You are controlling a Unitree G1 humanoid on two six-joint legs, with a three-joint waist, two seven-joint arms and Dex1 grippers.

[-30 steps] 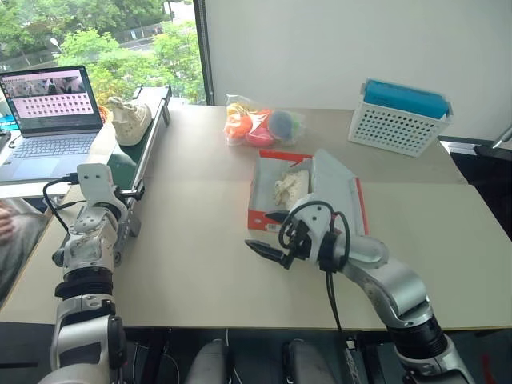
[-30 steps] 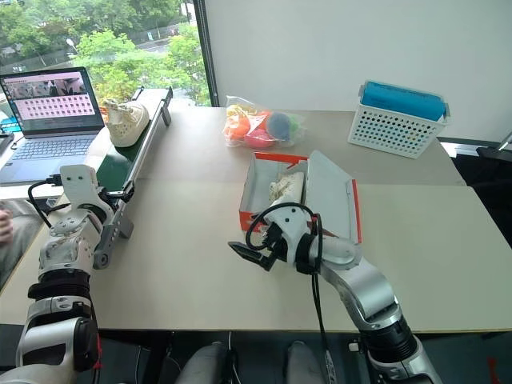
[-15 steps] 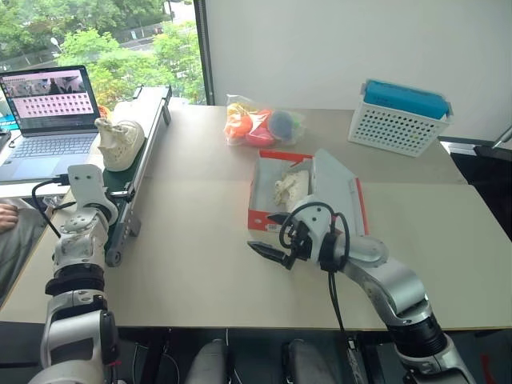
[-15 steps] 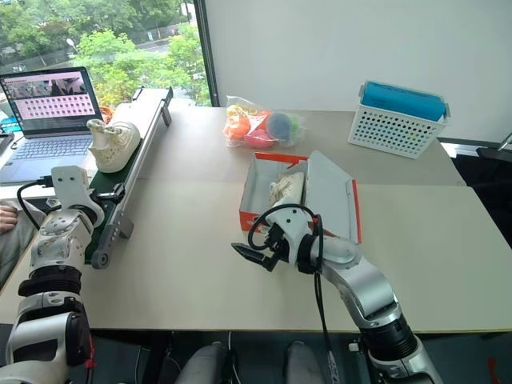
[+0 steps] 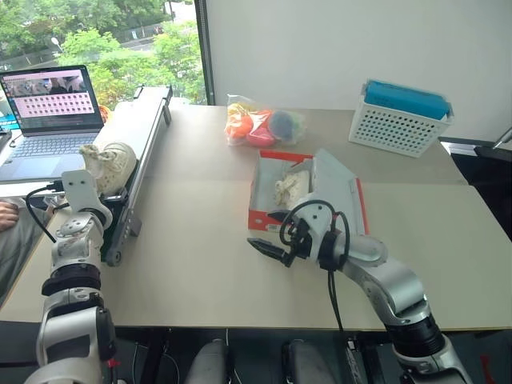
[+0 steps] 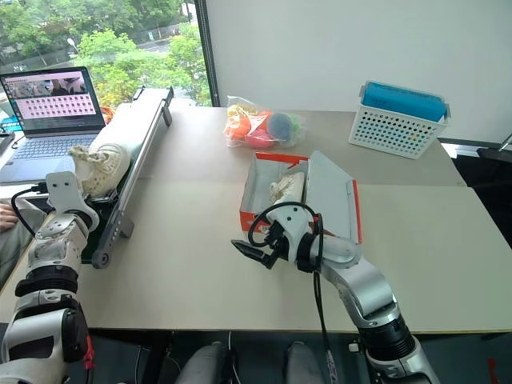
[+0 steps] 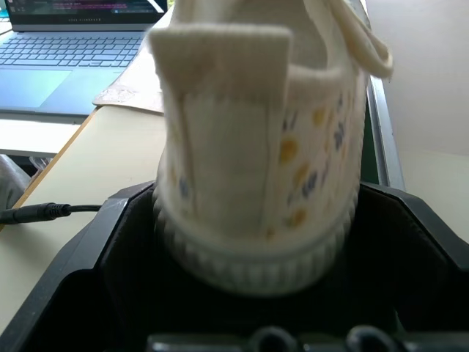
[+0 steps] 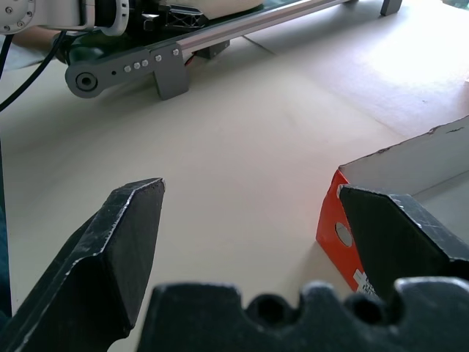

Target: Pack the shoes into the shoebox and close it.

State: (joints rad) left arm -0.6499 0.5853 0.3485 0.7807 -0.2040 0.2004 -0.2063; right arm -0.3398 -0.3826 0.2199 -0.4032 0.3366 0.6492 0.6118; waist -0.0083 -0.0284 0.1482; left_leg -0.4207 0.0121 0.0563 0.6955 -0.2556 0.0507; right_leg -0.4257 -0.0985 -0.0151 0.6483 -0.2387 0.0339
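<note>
One cream speckled shoe [image 5: 107, 160] lies at the near end of the conveyor belt, at the table's left edge. Its heel [image 7: 256, 147] sits between the spread fingers of my left gripper [image 7: 249, 199], which is open; I cannot tell whether the fingers [image 7: 80, 271] touch it. The other shoe [image 5: 290, 186] lies inside the red shoebox [image 5: 262, 218] at mid-table, whose lid [image 5: 336, 192] stands open on the right side. My right gripper [image 5: 262, 230] hovers open and empty just off the box's near left corner [image 8: 338, 220].
The conveyor [image 5: 142, 132] runs along the table's left side, with a laptop [image 5: 50, 108] beyond it. A clear bag of colourful items [image 5: 262, 125] and a white basket with a blue top [image 5: 400, 117] stand at the back. A person's hand [image 5: 6, 214] shows at the left edge.
The shoe has travelled down the conveyor toward me, into my left gripper's open fingers. My left hand shifted slightly left. The right arm stayed still.
</note>
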